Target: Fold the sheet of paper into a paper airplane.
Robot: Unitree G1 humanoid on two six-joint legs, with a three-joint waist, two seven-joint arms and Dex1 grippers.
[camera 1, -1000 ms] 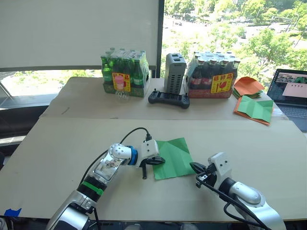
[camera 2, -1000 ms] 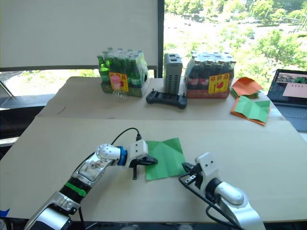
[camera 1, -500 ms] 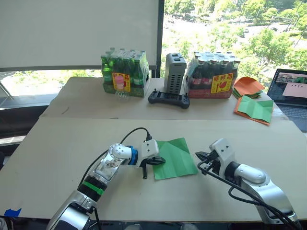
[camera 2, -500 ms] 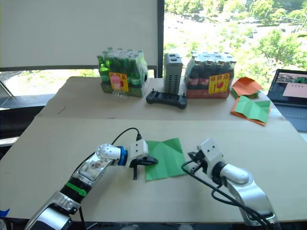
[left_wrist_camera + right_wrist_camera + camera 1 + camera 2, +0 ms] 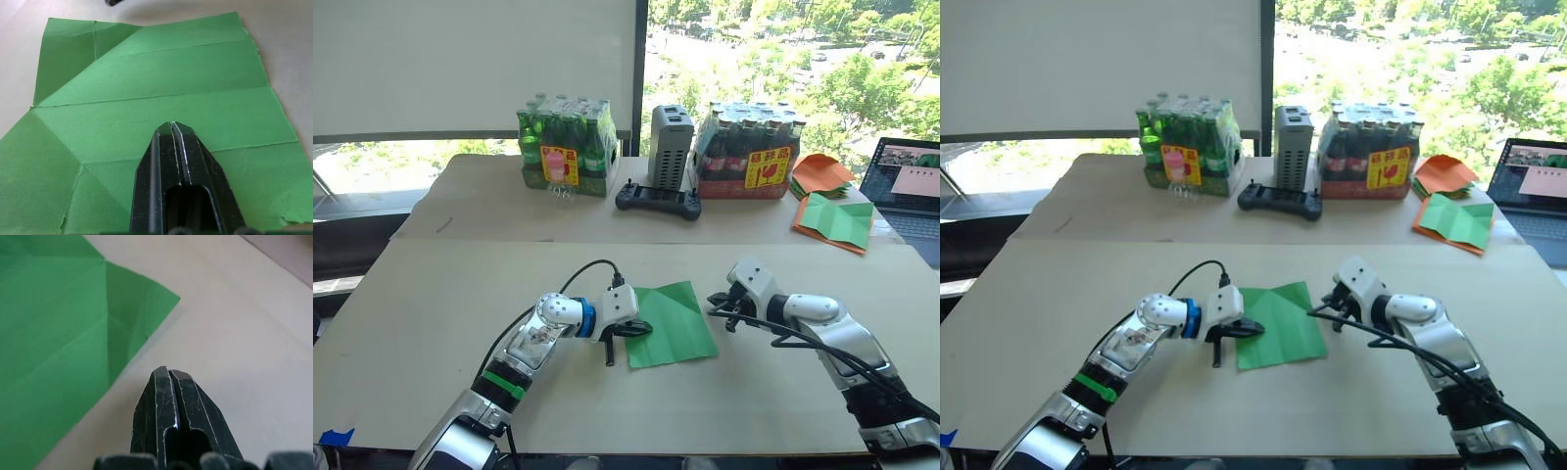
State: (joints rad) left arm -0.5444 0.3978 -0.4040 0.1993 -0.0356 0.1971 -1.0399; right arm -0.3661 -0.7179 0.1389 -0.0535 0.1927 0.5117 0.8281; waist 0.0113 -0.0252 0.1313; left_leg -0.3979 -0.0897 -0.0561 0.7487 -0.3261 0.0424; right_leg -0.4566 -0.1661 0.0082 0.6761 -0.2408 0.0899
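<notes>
While no writing reads, both closed, empty pincers (image 5: 641,327) (image 5: 716,299) flank the sheet of paper (image 5: 670,321).

1. Your left gripper (image 5: 639,327) sits on the sheet of paper's (image 5: 673,322) left edge.
2. Your right gripper (image 5: 714,300) is just beside the sheet's far right corner.
3. The controller (image 5: 657,200) lies well beyond both grippers.

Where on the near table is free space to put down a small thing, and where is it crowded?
The near table is bare left of the left gripper, and bare again right of the right gripper. The middle is taken by the creased bright green sheet of paper. The far table is crowded: green bottle pack, black controller, dark bottle pack, orange papers.
</notes>
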